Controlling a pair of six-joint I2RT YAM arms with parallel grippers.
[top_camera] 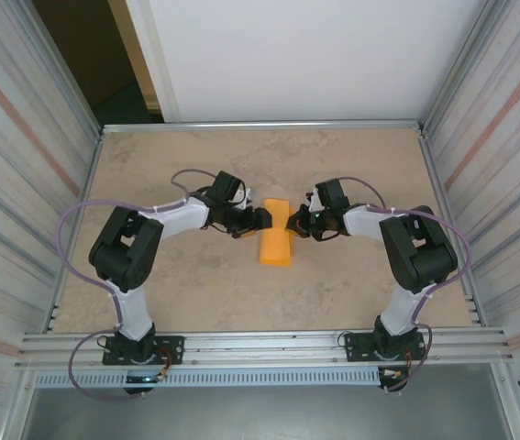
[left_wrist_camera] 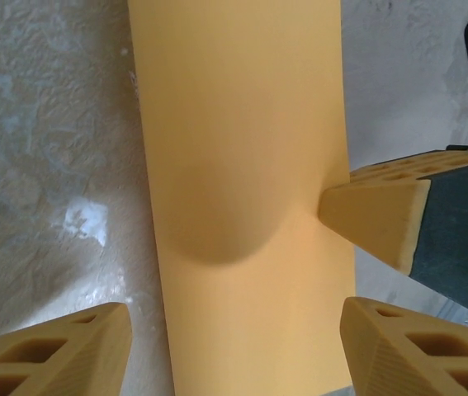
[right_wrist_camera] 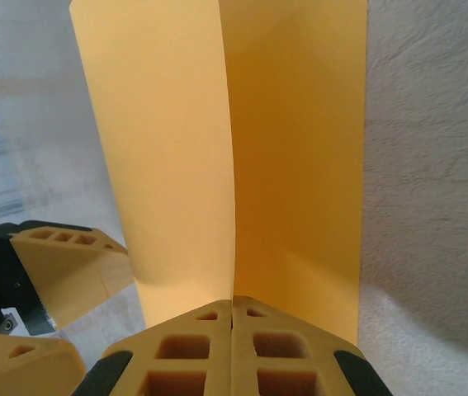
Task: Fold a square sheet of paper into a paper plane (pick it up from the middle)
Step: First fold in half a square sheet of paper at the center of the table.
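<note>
The square sheet of paper lies folded into a narrow orange strip in the middle of the table. My right gripper is at its right edge, fingers pressed together, with the edge of the raised upper layer running into the seam between them. In the left wrist view its tip touches the sheet, which bulges upward beside it. My left gripper is on the left side, open, with one finger on each side of the strip and not touching it.
The tan table is walled by metal rails and ribbed panels on the left and right. The two grippers stand close together, facing each other across the sheet.
</note>
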